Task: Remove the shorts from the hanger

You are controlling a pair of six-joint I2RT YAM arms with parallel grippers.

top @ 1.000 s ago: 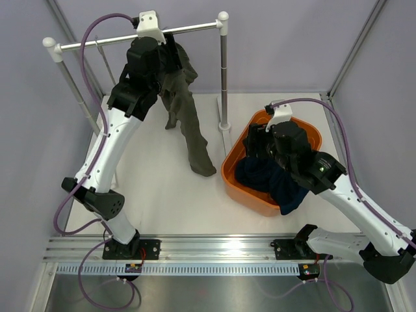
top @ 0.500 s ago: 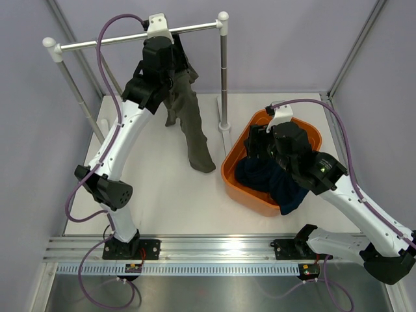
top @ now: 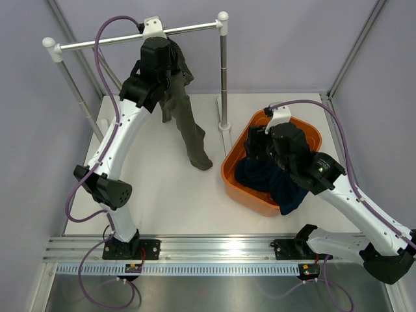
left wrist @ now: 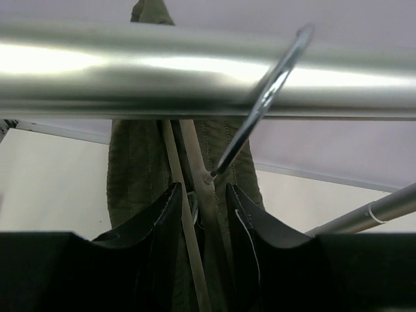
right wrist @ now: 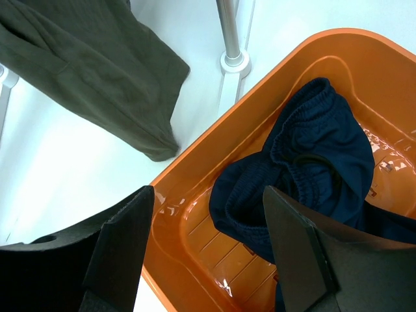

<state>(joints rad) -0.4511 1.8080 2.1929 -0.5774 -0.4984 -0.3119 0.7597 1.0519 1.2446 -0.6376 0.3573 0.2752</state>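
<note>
The olive-green shorts (top: 185,110) hang from a hanger on the silver rail (top: 110,40), one leg trailing down to the table. My left gripper (top: 169,55) is raised just under the rail at the top of the shorts. In the left wrist view its gripper (left wrist: 203,192) is closing on the pale wooden hanger neck (left wrist: 207,201), below the metal hook (left wrist: 273,84) that sits over the rail (left wrist: 130,71), with olive fabric (left wrist: 133,169) behind. My right gripper (top: 257,140) is open and empty over the orange basket; it shows in the right wrist view (right wrist: 208,201).
The orange basket (top: 311,135) at the right holds dark navy clothes (top: 273,179), also in the right wrist view (right wrist: 312,162). The rack's right post (top: 224,71) stands between shorts and basket. The shorts' hem (right wrist: 153,140) lies near the basket rim (right wrist: 188,166). Grey walls enclose the table.
My left arm has come down a little to the hanger top and is closing there. The shorts have shifted slightly left and up. The right arm has not moved.
</note>
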